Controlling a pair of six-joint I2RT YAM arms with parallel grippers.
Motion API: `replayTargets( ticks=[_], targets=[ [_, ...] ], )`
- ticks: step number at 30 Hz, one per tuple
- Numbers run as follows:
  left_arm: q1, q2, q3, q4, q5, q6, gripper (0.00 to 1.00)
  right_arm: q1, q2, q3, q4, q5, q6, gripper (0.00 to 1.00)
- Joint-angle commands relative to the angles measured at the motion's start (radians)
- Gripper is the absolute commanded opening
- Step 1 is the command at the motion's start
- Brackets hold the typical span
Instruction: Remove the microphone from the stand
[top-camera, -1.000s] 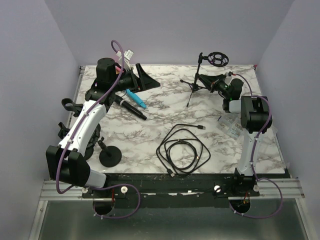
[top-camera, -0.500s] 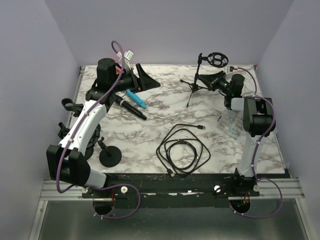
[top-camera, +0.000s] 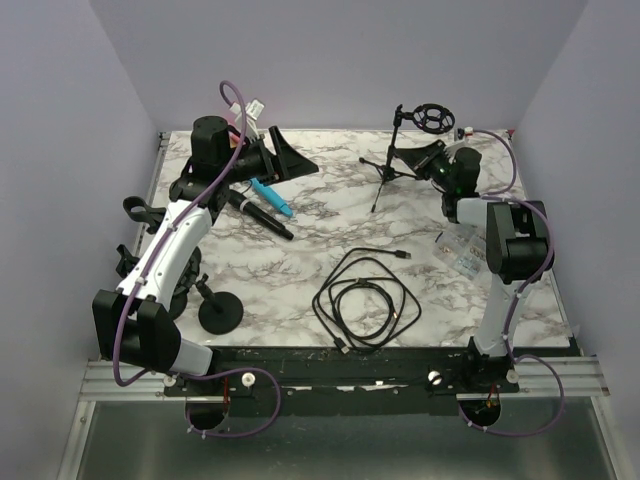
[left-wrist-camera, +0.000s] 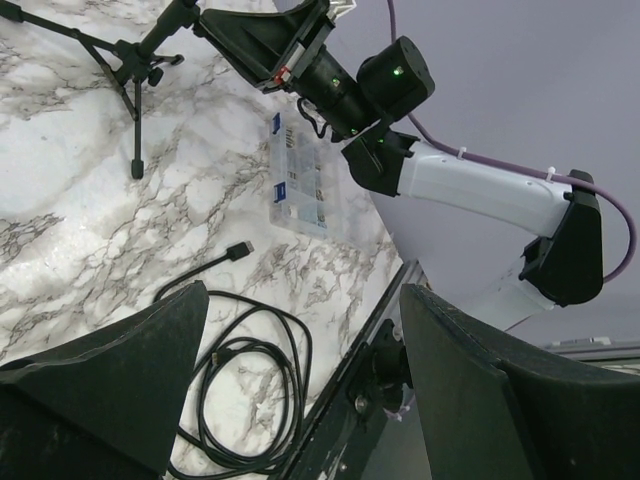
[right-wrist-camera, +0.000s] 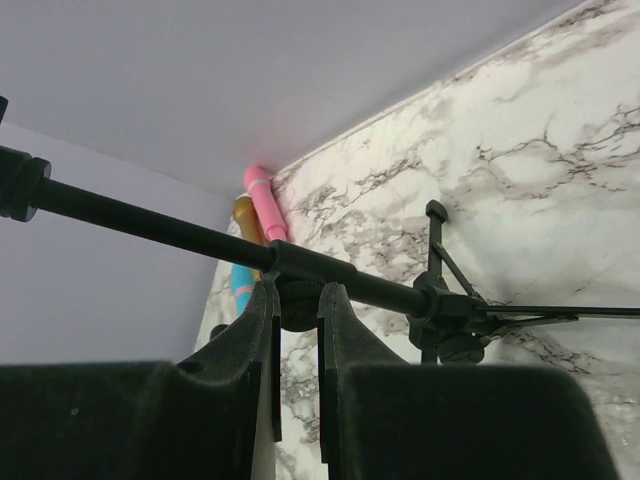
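At marbled table (top-camera: 300, 250) rear: R gripper (right-wrist-camera: 298, 292) clenched on knob of thin black stand rod (right-wrist-camera: 150, 225); L gripper (left-wrist-camera: 302, 300) released.

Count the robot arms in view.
2. The left arm runs up the left side toward the far-left corner; the right arm runs up the right side to the tripod stand. None appears hidden.

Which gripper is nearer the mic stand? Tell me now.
Right. The right gripper is right at the mic stand pole; the left gripper is open, far to its left.
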Motion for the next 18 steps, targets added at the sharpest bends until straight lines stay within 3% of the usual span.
replayTargets(
  ticks=[1,7,18],
  targets=[
    [0.017,0.001,-0.007,0.016,0.023,0.006,0.79,0.023,0.016,-0.070,-0.150,0.130,-0.192,0.01],
    [0.040,0.012,-0.021,0.053,0.044,-0.027,0.79,0.070,-0.026,-0.097,-0.137,0.202,-0.316,0.01],
    [0.045,0.008,-0.024,0.058,0.045,-0.031,0.79,0.214,-0.103,-0.113,-0.173,0.468,-0.601,0.01]
  ],
)
